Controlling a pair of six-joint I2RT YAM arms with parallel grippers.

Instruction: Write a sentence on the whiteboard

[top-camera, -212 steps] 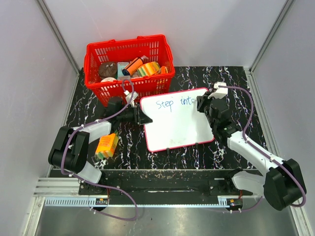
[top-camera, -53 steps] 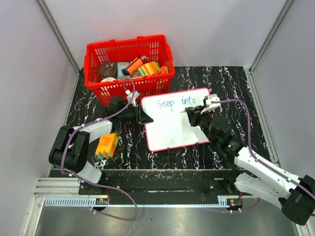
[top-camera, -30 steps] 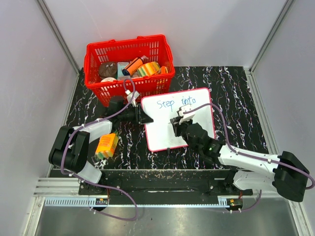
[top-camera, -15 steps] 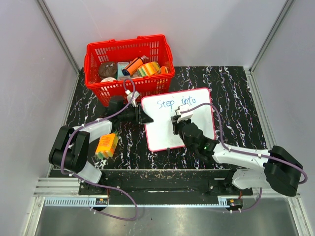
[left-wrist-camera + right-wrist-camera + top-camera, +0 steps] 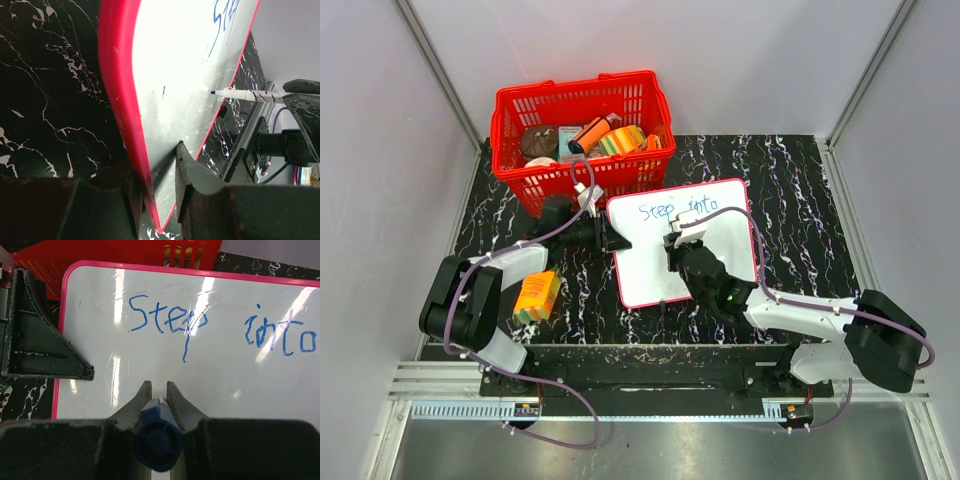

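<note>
Broadly, the black white-veined marble-patterned table [image 5: 790,190] fills the top view; at its 11 o'clock corner a red plastic lattice basket [image 5: 570,178] is set, with assorted packets and a roll of tape seen inside it; the flat white rectangular whiteboard with a thin red rounded frame [image 5: 645,270] is propped up at a steep tilt near the table's centre, at 5 o'clock from the basket and slightly turned.

The left gripper [image 5: 156,172] is placed at the board's 9 o'clock edge, and its fingers are closed on the red frame, one above and one below; the right gripper [image 5: 156,387] is held over the board's middle, at 6 o'clock from the writing, and its fingers are closed around a white-barrelled marker with a blue end cap [image 5: 245,94].

A small orange block-shaped packet [image 5: 537,297] is seen on the table at 8 o'clock from the board, well apart from it; the marker's dark tip is pointed at the white surface, though contact cannot be told; the sentence in thin blue handwritten letters [image 5: 167,321] is read as "Step into", in one line along the board's 12 o'clock edge.
</note>
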